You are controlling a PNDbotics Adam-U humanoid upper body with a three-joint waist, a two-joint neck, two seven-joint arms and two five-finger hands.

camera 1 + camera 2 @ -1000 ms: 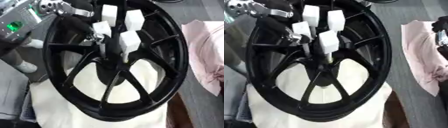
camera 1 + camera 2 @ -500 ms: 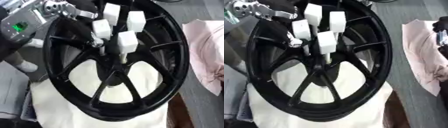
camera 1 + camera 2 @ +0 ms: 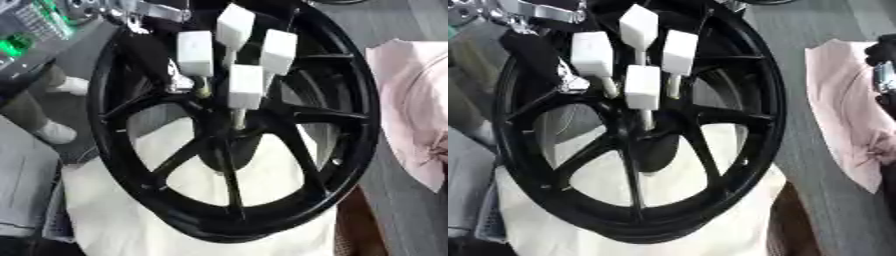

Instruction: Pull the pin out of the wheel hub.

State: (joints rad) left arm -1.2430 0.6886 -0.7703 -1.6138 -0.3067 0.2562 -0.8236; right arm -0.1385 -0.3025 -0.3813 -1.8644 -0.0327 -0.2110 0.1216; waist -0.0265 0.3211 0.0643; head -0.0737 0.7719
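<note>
Left hand [image 3: 140,15] now sits higher at the wheel hub [image 3: 229,145] rim, grip state indeterminate; four white-capped pins [image 3: 246,86] stand seated.

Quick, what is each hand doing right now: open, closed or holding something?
Left hand: over the wheel hub; grip cannot be told.
Right hand: only a dark sliver at the right edge; cannot be told.

A cream-white cloth [image 3: 131,210] lies spread under the wheel in the lower middle, a crumpled pink cloth [image 3: 416,100] sits at the right edge, and a device with a green light [image 3: 13,46] shows at the upper left.
</note>
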